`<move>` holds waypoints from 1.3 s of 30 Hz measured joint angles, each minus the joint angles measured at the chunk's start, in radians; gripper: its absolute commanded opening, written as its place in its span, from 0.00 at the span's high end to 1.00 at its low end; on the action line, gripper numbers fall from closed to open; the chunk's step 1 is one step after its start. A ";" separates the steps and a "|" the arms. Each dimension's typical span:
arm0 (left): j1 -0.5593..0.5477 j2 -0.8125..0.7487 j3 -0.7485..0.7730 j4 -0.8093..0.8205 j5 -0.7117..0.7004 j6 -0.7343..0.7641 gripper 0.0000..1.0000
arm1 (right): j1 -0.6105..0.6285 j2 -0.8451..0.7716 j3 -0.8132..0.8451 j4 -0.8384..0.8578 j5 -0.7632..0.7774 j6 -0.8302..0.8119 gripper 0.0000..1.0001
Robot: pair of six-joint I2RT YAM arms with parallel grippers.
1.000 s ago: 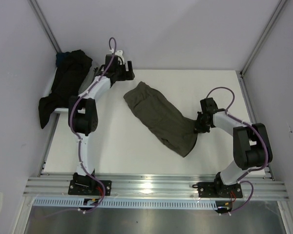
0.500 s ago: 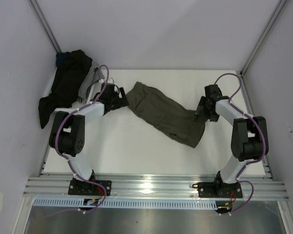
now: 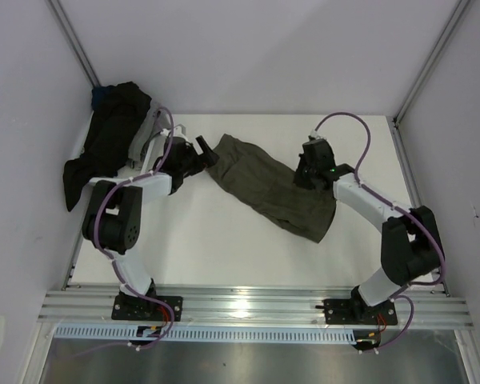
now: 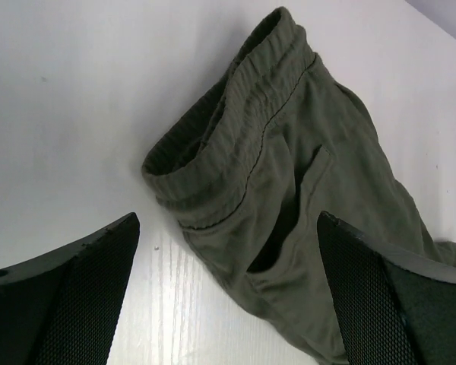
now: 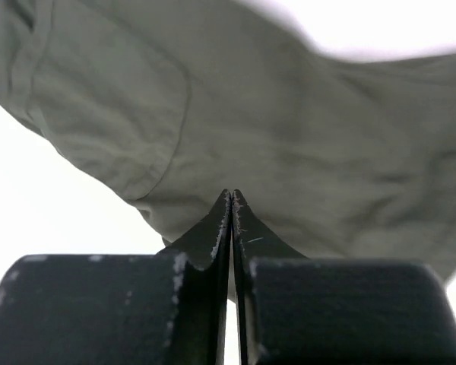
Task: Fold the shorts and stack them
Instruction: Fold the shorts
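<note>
The olive-green shorts (image 3: 272,188) lie spread diagonally across the middle of the table, waistband at the far left. They also show in the left wrist view (image 4: 289,152) and the right wrist view (image 5: 289,114). My left gripper (image 3: 206,154) is open and empty, its jaws straddling the waistband end (image 4: 226,228) just above the table. My right gripper (image 3: 308,172) is shut, its tips (image 5: 232,196) empty above the shorts. The black shorts (image 3: 108,140) hang crumpled over the basket at the far left corner.
The white basket (image 3: 146,132) stands at the far left corner under the black shorts, partly off the table's left edge. Metal frame posts rise at both far corners. A metal rail runs along the near edge by the arm bases.
My left gripper swung from the far edge down to the waistband. My right gripper moved away from me and left along the shorts, and the right end of the shorts shifted with it.
</note>
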 measured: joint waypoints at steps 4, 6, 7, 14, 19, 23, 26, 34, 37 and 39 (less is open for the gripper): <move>0.001 0.060 0.007 0.039 0.023 -0.026 0.01 | 0.070 0.105 0.034 0.031 -0.009 0.019 1.00; 0.001 0.087 0.007 0.056 0.031 -0.040 0.01 | 0.114 0.174 0.073 0.039 -0.015 0.024 1.00; 0.002 0.100 0.007 0.066 0.035 -0.045 0.01 | 0.134 0.204 0.093 0.040 -0.017 0.026 1.00; 0.003 0.140 -0.005 0.162 0.040 -0.093 0.01 | 0.221 0.388 0.258 0.073 -0.039 0.031 1.00; 0.004 0.159 -0.041 0.289 0.040 -0.142 0.01 | 0.220 0.451 0.287 0.117 -0.053 0.048 1.00; 0.010 0.201 -0.063 0.373 0.039 -0.192 0.01 | 0.216 0.510 0.307 0.151 -0.062 0.061 1.00; 0.013 0.223 -0.063 0.409 0.027 -0.219 0.01 | 0.216 0.549 0.325 0.154 -0.069 0.068 1.00; 0.015 0.240 -0.058 0.436 -0.007 -0.279 0.03 | 0.217 0.569 0.342 0.158 -0.074 0.082 1.00; 0.017 0.261 -0.034 0.441 -0.007 -0.300 0.14 | 0.219 0.569 0.342 0.159 -0.074 0.082 1.00; 0.018 0.280 -0.019 0.445 -0.006 -0.315 0.28 | 0.220 0.569 0.340 0.164 -0.074 0.082 1.00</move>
